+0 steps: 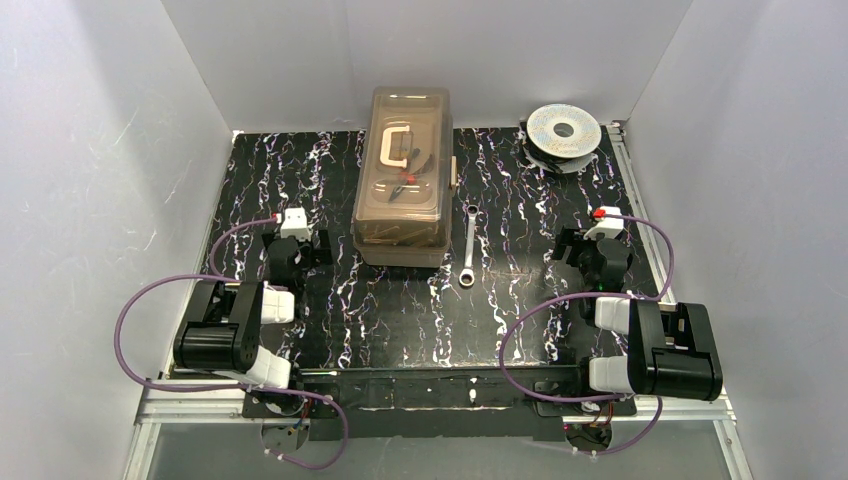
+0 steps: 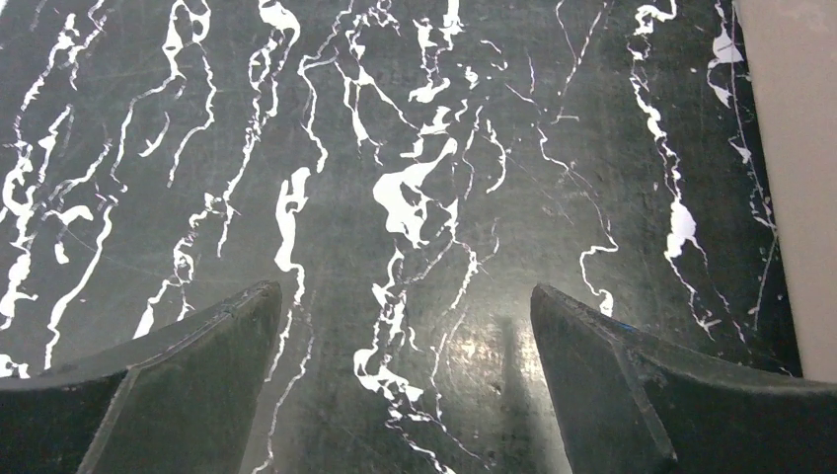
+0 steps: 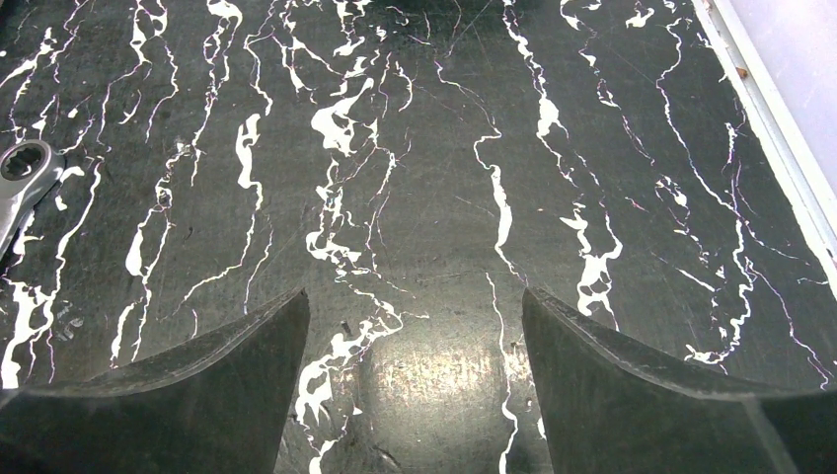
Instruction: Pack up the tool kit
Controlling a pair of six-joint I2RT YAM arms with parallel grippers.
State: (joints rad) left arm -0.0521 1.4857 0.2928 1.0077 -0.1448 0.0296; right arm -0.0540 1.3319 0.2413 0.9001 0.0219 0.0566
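Both grippers are spread wide with nothing between the fingers: the left gripper (image 2: 405,296) hangs over bare table (image 1: 380,320) just beside the toolbox (image 1: 405,180), and the right gripper (image 3: 415,296) is over bare table on the far side.

The toolbox sits centre-back with its smoky lid (image 1: 408,110) down, as far as I can tell. I can make out a few small tools through it, under the pale handle (image 1: 395,150).

One wrench (image 1: 468,245) lies outside on the table just right of the box, between it and my right arm. So I'd say we're at the "last loose tool" step.

My guess for the next move: swing the right arm left, line the fingers up across the wrench's thin shank and pinch it low. The lid needs opening too. The wire spool (image 1: 564,130) at back right I'd leave alone.
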